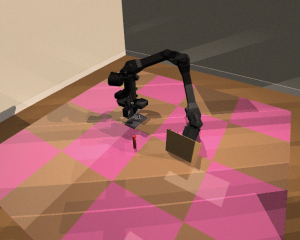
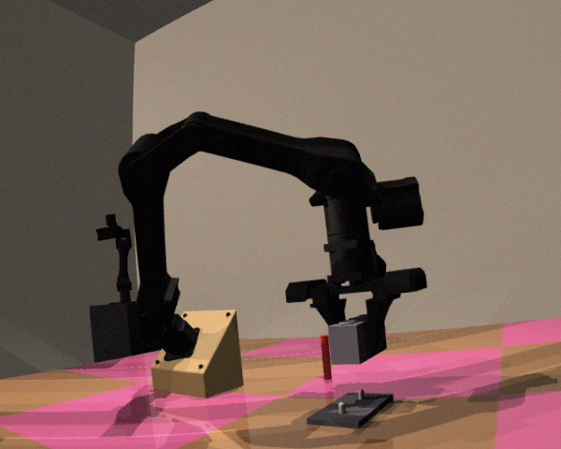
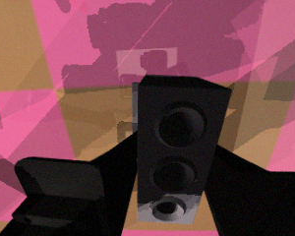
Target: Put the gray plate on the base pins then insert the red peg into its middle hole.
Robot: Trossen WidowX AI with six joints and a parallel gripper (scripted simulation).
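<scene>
My gripper [image 1: 130,110] [image 2: 354,325] [image 3: 166,136] points down and is shut on the gray plate [image 1: 126,113] [image 2: 344,345] [image 3: 147,152], a thick block with three holes in a row. The plate hangs in the air above the dark base [image 1: 135,125] [image 2: 322,419], with a gap between them. The base lies flat, its two short pale pins pointing up. In the wrist view the plate hides only part of what is below it. The red peg [image 1: 134,142] [image 2: 325,358] stands upright, apart from the base; it is not in the wrist view.
The arm rises from a tan wedge-shaped mount [image 1: 179,147] [image 2: 222,354]. A dark box [image 2: 110,332] with a small black arm-like object on it stands at the far left in the exterior view. Shadows and light patches cross the pink and tan checkered surface [image 1: 103,165].
</scene>
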